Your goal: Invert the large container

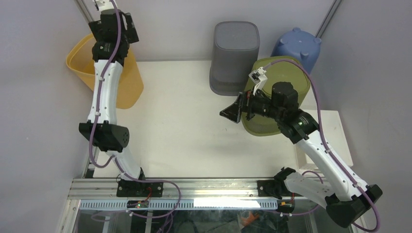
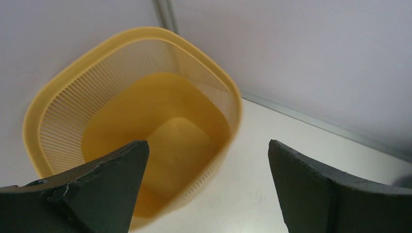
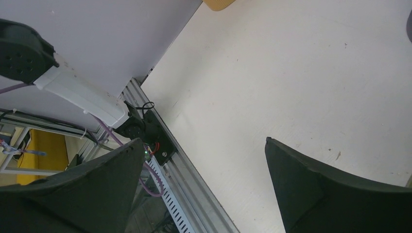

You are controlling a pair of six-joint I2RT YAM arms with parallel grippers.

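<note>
The left claw (image 2: 206, 145) hangs wide open and empty above the upright yellow basket (image 1: 130, 83) at the surface's (image 1: 180, 136) far left corner. Farther right stands an inverted grey bin (image 1: 234, 53). The right claw (image 3: 203, 141), also spread wide and holding nothing, points left just beside the large green container (image 1: 286, 73), which appears bottom-up.

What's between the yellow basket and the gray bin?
Nothing. Only bare table lies between the yellow basket and the gray bin, seen in the top view.
</note>
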